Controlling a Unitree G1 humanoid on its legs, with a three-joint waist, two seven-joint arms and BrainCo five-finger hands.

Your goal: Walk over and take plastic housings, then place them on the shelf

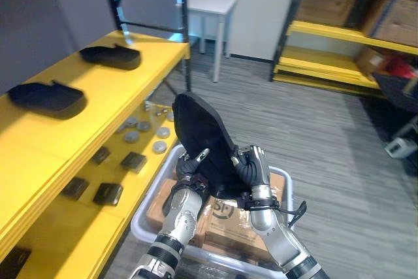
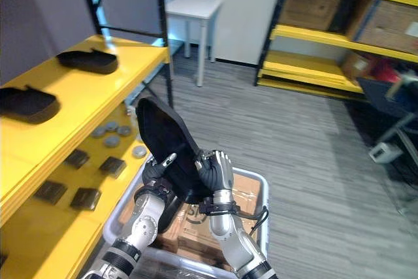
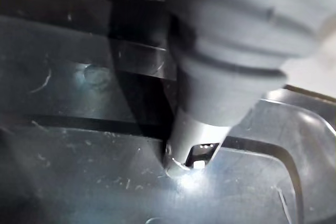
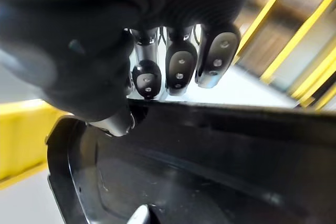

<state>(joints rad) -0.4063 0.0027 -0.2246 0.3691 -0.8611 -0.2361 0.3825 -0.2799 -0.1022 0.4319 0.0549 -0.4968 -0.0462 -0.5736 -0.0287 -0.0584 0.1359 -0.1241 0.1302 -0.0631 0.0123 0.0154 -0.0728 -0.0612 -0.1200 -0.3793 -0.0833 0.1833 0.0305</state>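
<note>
I see left hand (image 1: 191, 166) and right hand (image 1: 253, 169) both clamped on one black housing (image 1: 204, 136), upright above the grey bin (image 1: 145, 212), yellow shelf (image 1: 98, 102) alongside.

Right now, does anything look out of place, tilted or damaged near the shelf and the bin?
Nothing is damaged or spilled. Only the black housing stands on edge, tilted, because the left hand and right hand grip it above the grey bin. Two other housings lie flat on the yellow shelf.
</note>
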